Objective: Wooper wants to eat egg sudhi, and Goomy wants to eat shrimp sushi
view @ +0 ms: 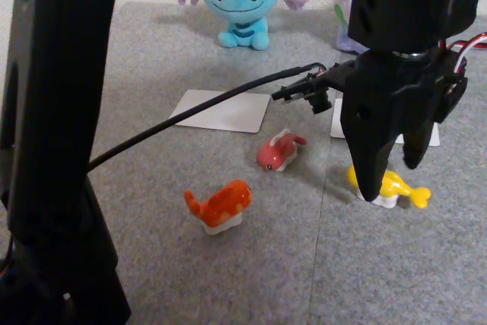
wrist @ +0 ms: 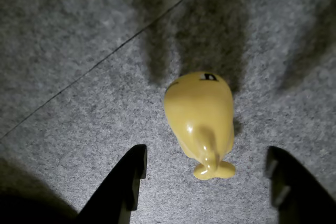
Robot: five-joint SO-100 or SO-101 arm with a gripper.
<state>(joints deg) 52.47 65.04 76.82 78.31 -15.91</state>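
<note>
Your black, tapered pincer [view: 392,180] hangs about half open over the glossy yellow egg sudhi [wrist: 202,119], tips on either side, not touching. The toy sits on the fuzzy grey carpeted counter [view: 228,279], right of the orange shrimp sushi [view: 221,205].

Grey carpet tiles [view: 228,279], visible seam; soft shadows.

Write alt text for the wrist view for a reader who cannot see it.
The open end effector hangs over the yellow egg sushi toy, its two dark fingertips on either side of the tail fin and not touching it. The toy lies on grey carpet crossed by a diagonal seam.
</note>
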